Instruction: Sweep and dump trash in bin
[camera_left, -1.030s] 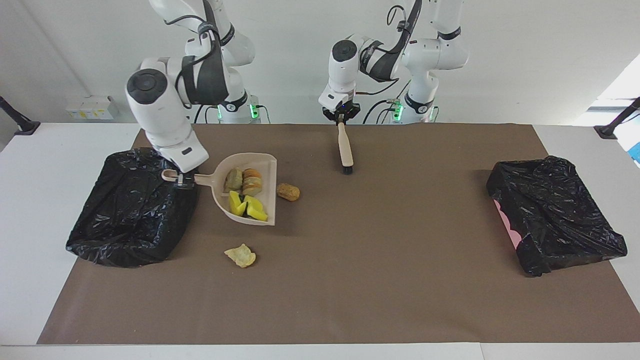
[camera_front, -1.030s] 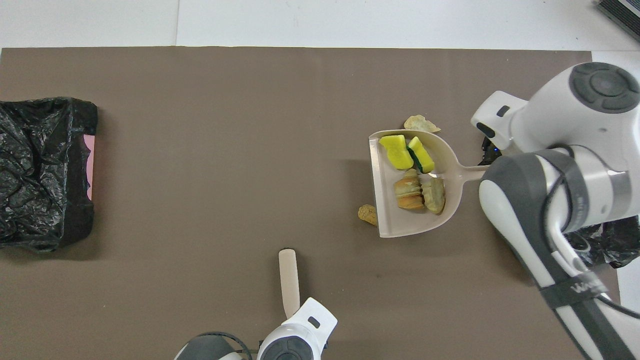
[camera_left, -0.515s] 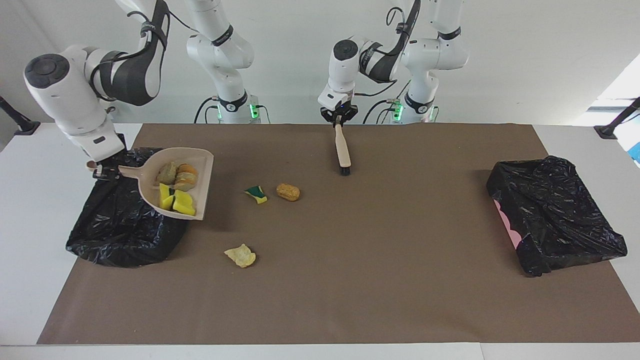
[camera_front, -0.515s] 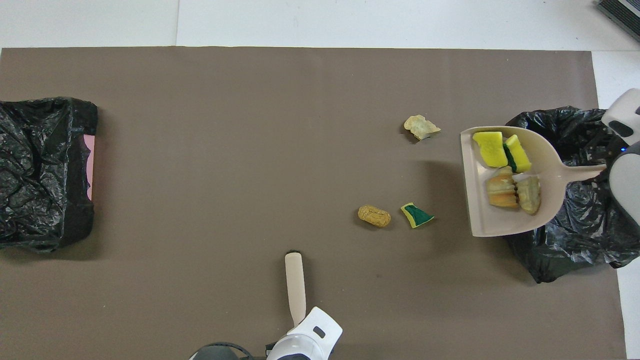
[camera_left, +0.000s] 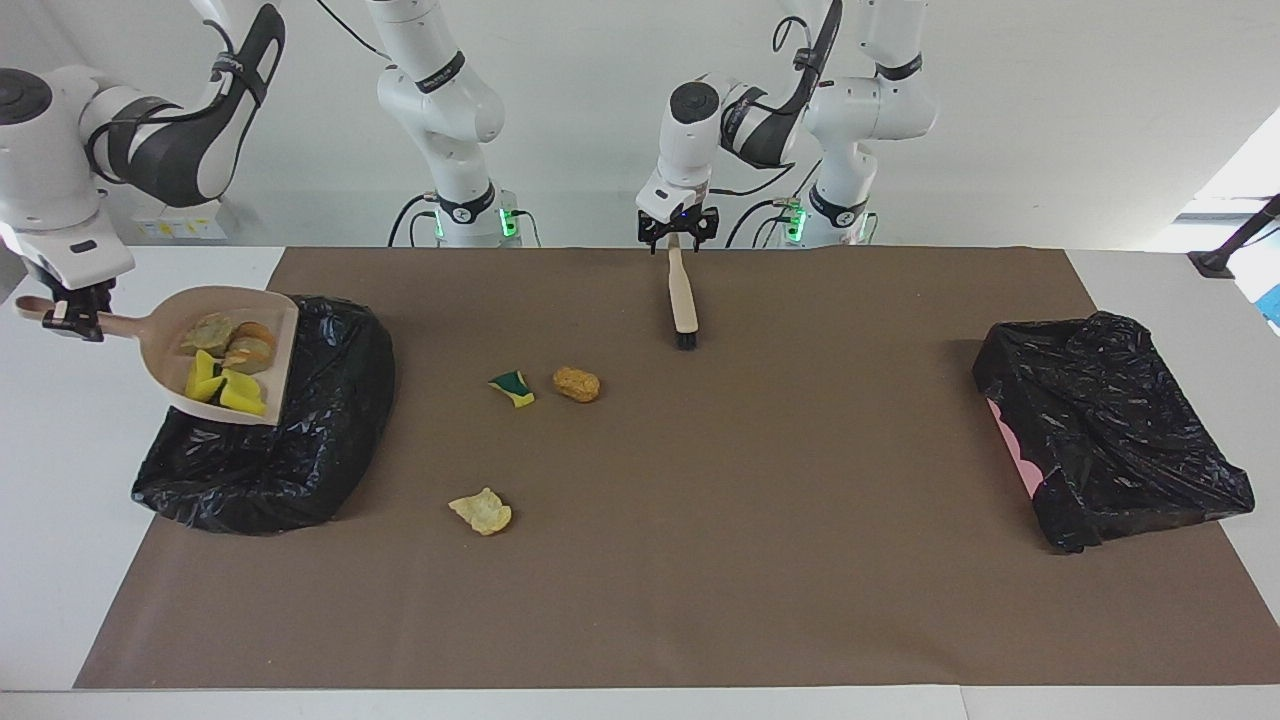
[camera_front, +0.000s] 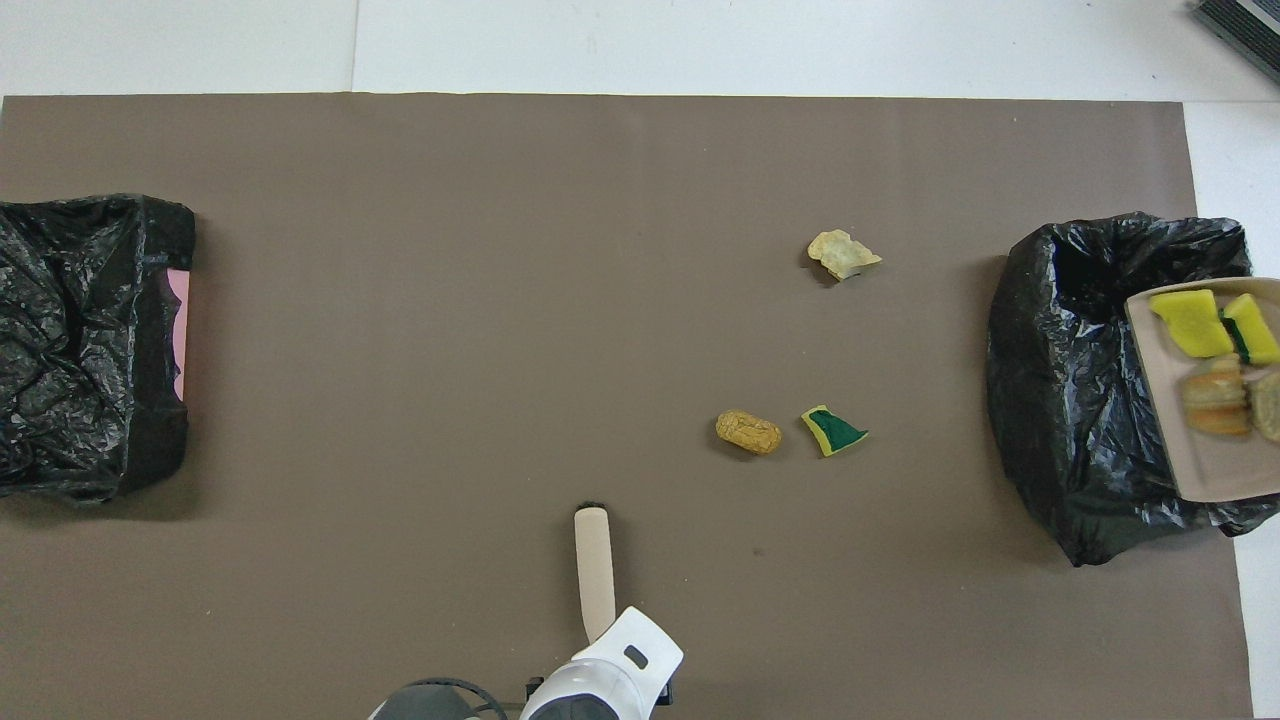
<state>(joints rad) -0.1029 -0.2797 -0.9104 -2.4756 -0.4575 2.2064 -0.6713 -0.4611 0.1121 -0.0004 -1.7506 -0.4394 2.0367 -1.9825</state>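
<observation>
While our right gripper (camera_left: 72, 318) pinches the handle of the beige dustpan (camera_left: 170, 375), we hold the pan raised over the black-lined bin (camera_left: 300, 450) at the right arm's end of the table. Four pieces of the trash ride in it: two yellow sponge chunks (camera_left: 222, 388) and two bread-like lumps (camera_left: 232, 342). We judge this the dumping step; the next move calls for tipping the pan's open lip down so the load slides inside the bin's rim.

Three scraps lie on the brown mat (camera_left: 700, 560) near the bin: a green-and-yellow sponge bit (camera_left: 513, 388) just beside a brown bread lump (camera_left: 577, 384), and a pale crumpled scrap (camera_left: 481, 511) farther from us. They would need another sweep.

Our left gripper (camera_left: 677, 238) sits at the handle end of the beige brush (camera_left: 683, 300), which lies on the mat close to our bases. Its jaws look spread, no longer gripping it.

A second black-lined bin (camera_left: 1110, 430) stands at the left arm's end. Between the bins the mat is open, with room to move.
</observation>
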